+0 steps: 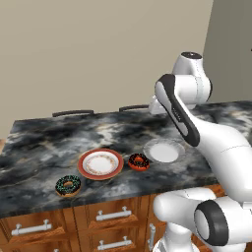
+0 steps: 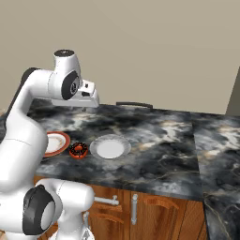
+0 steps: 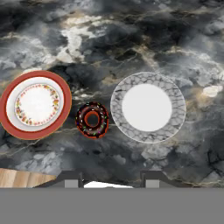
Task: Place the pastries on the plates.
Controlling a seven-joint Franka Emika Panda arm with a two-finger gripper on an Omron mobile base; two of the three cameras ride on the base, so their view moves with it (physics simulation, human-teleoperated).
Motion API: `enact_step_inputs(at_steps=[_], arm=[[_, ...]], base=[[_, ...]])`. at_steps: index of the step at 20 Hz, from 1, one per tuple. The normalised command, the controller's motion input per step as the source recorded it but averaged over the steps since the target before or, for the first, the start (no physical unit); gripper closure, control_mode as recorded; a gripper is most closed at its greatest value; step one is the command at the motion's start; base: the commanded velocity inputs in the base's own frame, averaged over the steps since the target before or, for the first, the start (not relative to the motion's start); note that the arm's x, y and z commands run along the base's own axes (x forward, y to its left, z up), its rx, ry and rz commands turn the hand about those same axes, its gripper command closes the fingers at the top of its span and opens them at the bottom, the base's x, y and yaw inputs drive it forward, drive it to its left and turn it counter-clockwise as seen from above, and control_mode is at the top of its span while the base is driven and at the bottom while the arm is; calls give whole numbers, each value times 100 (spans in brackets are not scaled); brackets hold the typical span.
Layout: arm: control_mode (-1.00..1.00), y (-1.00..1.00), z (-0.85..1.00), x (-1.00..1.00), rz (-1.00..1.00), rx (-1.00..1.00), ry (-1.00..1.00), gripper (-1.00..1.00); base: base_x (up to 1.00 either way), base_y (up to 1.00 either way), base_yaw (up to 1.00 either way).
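The red-sprinkled donut (image 1: 133,162) (image 2: 75,150) (image 3: 102,120) lies on the dark marble counter between the two plates, touching neither. To its left is the red-rimmed plate (image 1: 84,167) (image 2: 64,143) (image 3: 35,134), bare; to its right the white-grey plate (image 1: 164,152) (image 2: 110,148) (image 3: 148,79), bare too. The green-sprinkled donut (image 1: 62,186) rests near the counter's front edge, left of the red-rimmed plate. My gripper (image 2: 88,102) (image 3: 113,180) hangs open high above the counter, looking straight down, with nothing between its fingertips (image 3: 73,180).
The counter's front edge (image 1: 98,201) runs just below the donuts, with wooden drawers and metal handles (image 1: 113,215) under it. Two dark handles (image 1: 73,113) lie along the far edge by the beige wall. Counter surface extends to the right (image 2: 187,145).
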Motion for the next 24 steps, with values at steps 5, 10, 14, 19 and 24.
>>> enact_step_inputs(at_steps=[5,10,14,19,24], arm=[[-100,2,-19,1,0,0,0,-100],[-100,17,-98,0,0,0,4,-100],[-100,26,-84,5,0,0,1,-100],[-100,32,-21,38,3,-1,0,-100],[-100,9,-34,51,0,-4,0,-100]], base=[[0,0,0],[0,0,0],[0,0,0],[0,0,0],[0,0,0]])
